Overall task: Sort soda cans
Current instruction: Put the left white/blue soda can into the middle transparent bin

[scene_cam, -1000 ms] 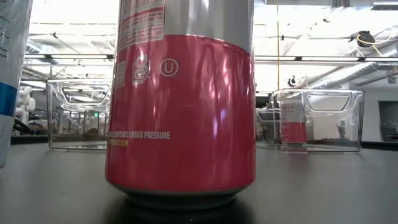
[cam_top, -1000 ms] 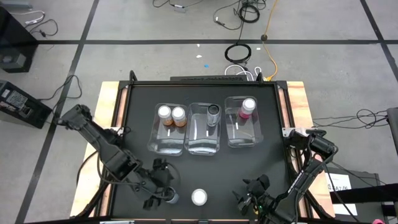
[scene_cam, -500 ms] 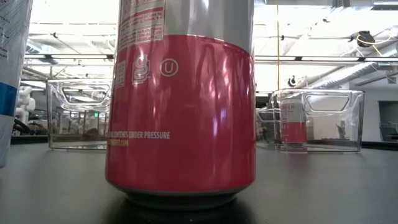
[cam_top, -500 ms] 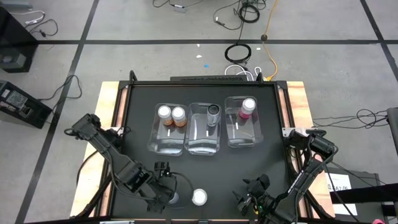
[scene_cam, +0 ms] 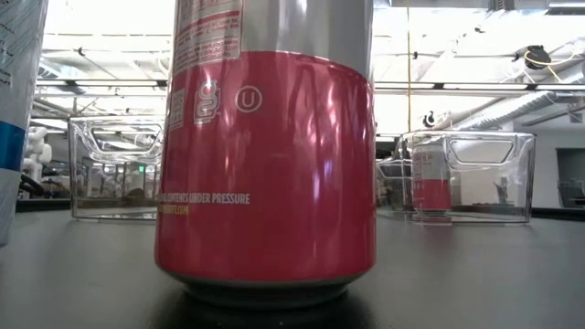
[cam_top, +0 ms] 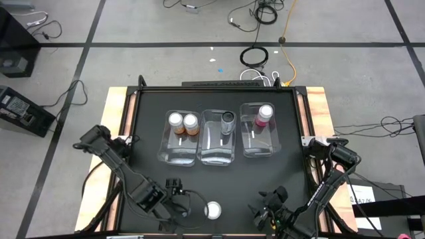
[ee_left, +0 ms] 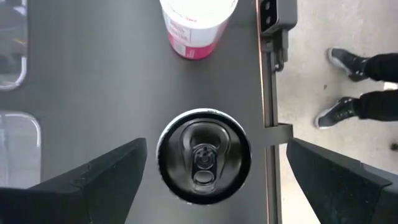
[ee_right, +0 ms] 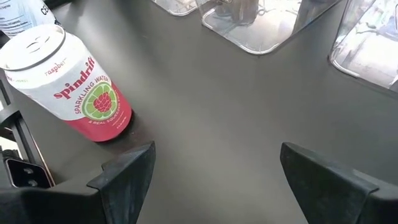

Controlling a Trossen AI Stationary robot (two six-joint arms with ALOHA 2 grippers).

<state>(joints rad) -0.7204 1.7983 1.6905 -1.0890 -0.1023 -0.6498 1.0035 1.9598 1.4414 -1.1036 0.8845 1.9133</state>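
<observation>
Left gripper [ee_left: 208, 180] shifted down over black-topped can [ee_left: 203, 155] at lower-left of high view, fingers wide, straddling, ungrasped. Right gripper [ee_right: 217, 180] idle, wide. Grasp likely next.

A black worktop [cam_top: 149, 106] stands on a grey concrete floor [cam_top: 133, 63] crossed by dark lines.
Cables [cam_top: 265, 13] coil on the floor beyond it; a person's dark shoes [ee_left: 339, 115] stand beside the worktop edge; bright ceiling lights glare above.

High cam straight down on table [cam_top: 149, 106]; low cam level, v. close to pink can [scene_cam: 265, 164], probably same can in both wrist cams.
</observation>
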